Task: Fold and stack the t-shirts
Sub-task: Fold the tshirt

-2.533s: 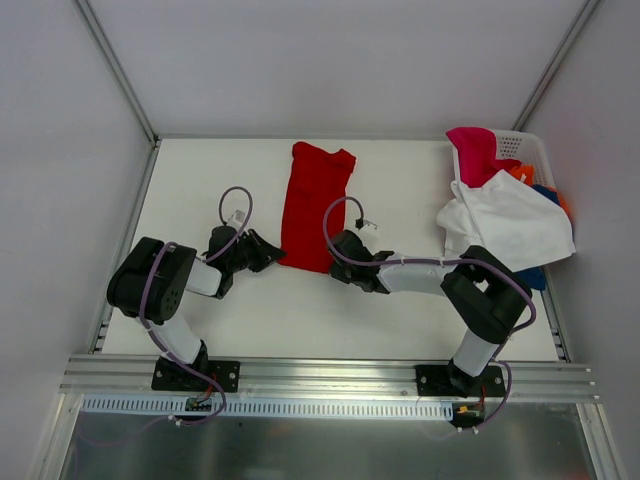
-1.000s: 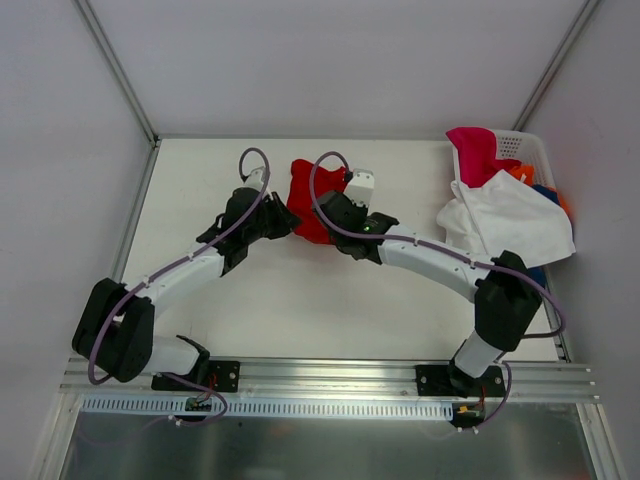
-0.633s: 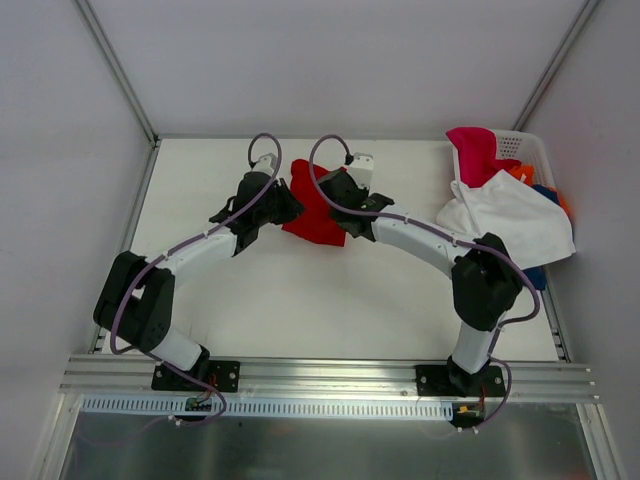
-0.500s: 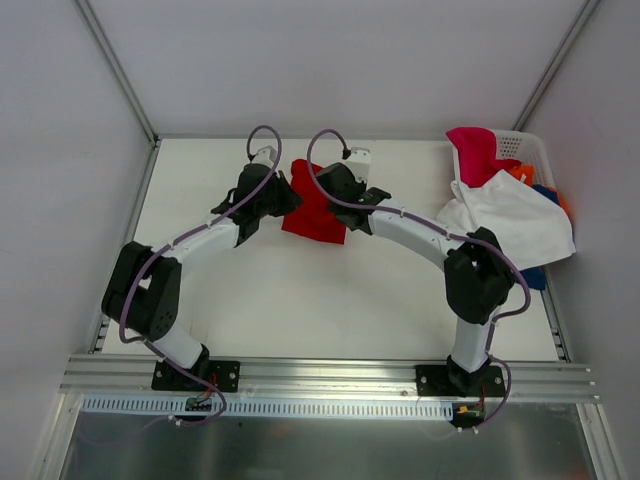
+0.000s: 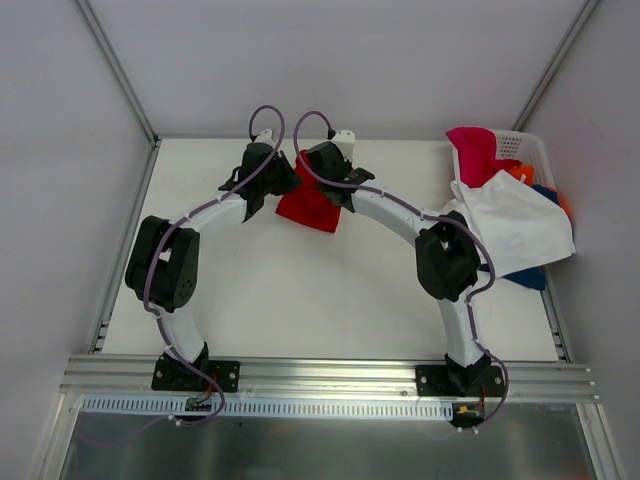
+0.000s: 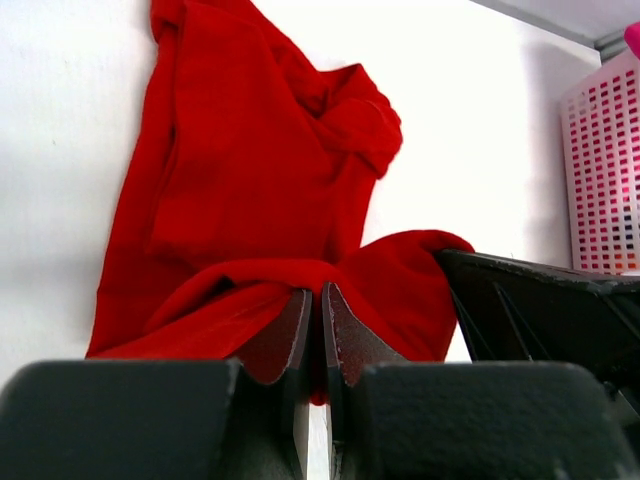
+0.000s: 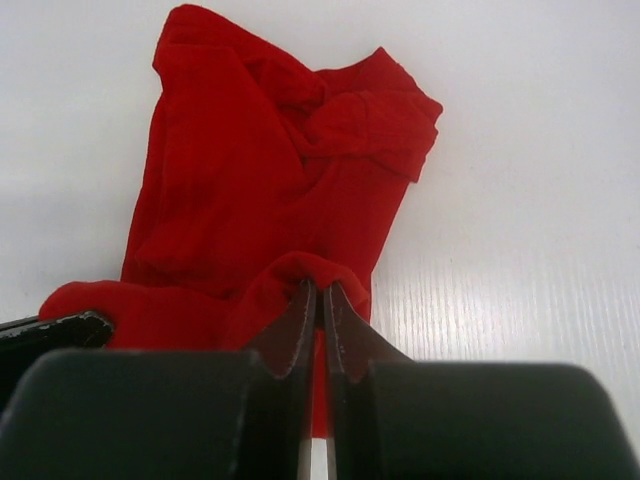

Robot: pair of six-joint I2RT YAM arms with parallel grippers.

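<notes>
The red t-shirt (image 5: 312,208) lies at the back middle of the table, its near end lifted and doubled over toward the far end. My left gripper (image 5: 286,184) is shut on a fold of the red t-shirt (image 6: 250,190), pinched between the pads (image 6: 292,325). Beside it my right gripper (image 5: 313,178) is shut on another fold of the same hem (image 7: 300,270). In both wrist views the collar and sleeves lie flat on the table ahead. A white t-shirt (image 5: 512,225) hangs over the basket, with magenta (image 5: 474,150), orange (image 5: 521,173) and blue (image 5: 527,276) t-shirts around it.
The white perforated basket (image 5: 522,146) stands at the back right corner, also visible in the left wrist view as the basket (image 6: 605,180). Both arms arch over the table's middle. The back wall is just beyond the shirt.
Both grippers have carried the shirt's near hem away from the arms' bases toward the far edge, so the long flat shirt is now doubled into a short bundle.
</notes>
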